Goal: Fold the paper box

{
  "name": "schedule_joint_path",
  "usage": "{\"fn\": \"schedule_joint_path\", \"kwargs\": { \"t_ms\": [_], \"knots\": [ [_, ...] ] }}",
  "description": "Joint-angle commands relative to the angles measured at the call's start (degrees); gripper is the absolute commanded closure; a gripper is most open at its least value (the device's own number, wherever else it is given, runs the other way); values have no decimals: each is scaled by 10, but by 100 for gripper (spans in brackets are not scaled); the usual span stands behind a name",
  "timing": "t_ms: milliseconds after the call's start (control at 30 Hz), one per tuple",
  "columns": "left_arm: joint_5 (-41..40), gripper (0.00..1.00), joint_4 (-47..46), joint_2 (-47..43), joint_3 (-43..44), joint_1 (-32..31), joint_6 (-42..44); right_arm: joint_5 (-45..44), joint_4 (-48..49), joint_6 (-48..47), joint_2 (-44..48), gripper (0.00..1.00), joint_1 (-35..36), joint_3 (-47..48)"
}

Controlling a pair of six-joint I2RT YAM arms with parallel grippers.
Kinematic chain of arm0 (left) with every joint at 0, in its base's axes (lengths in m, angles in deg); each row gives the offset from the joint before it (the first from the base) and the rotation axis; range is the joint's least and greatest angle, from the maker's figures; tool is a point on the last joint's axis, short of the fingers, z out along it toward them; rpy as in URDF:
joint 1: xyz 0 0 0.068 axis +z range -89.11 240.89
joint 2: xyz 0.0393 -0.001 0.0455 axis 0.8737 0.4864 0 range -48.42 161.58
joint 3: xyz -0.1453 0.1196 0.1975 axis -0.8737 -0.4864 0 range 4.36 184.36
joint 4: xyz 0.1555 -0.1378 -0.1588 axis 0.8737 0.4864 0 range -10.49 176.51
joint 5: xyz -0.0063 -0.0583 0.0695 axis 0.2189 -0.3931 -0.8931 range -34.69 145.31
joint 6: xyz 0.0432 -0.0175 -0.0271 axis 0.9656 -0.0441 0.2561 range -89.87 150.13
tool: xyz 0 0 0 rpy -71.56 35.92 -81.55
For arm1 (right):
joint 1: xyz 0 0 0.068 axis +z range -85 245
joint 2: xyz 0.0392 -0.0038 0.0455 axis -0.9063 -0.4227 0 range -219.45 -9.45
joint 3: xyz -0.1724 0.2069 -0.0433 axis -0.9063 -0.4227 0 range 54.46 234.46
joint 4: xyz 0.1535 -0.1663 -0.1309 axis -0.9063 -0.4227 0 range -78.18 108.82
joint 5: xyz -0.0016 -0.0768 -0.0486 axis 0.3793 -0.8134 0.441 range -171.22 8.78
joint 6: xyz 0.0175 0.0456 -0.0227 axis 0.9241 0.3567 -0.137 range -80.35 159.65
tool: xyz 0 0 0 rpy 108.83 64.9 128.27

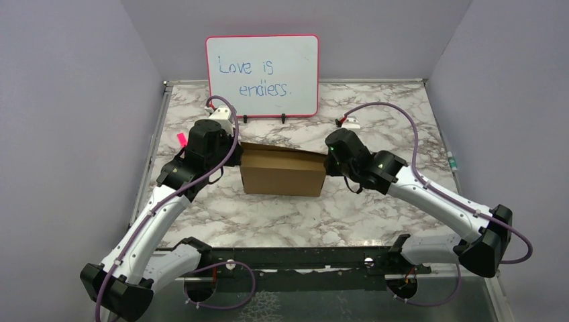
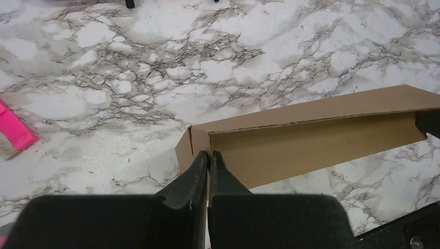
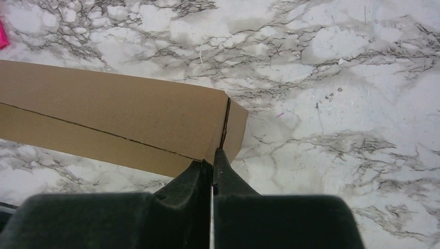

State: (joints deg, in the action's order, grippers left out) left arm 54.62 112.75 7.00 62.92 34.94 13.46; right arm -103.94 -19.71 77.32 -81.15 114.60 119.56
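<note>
Broadly, a white-and-grey marble-patterned table (image 1: 376, 201) fills the scene, with a pink-framed whiteboard with blue handwriting (image 1: 262, 75) standing upright at its far edge. Two white-and-black arms reach inward from the near edge, the left arm (image 1: 154, 215) and the right arm (image 1: 443, 201), meeting at either end of the plain brown cardboard paper box (image 1: 282, 176). The paper box is held up above the table's middle, in front of the whiteboard and apart from it, its long side facing the arms and its top open. The left gripper (image 2: 208, 155) has its black fingers pressed together, pinching the box's left end wall at the corner. The right gripper (image 3: 213, 155) is likewise closed tight on the right end, just beside the corner crease. A small bright pink object (image 2: 13, 129) lies on the table to the left, well apart from the box.
</note>
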Motion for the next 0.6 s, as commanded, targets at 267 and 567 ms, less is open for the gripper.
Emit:
{"fn": "schedule_joint_path", "kwargs": {
  "t_ms": [267, 567],
  "knots": [
    [36, 100, -32, -27, -52, -14, -18, 54, 55, 37, 64, 60, 22, -47],
    [11, 88, -30, -54, -62, -14, -19, 4, 36, 53, 67, 45, 22, -51]
  ]
}}
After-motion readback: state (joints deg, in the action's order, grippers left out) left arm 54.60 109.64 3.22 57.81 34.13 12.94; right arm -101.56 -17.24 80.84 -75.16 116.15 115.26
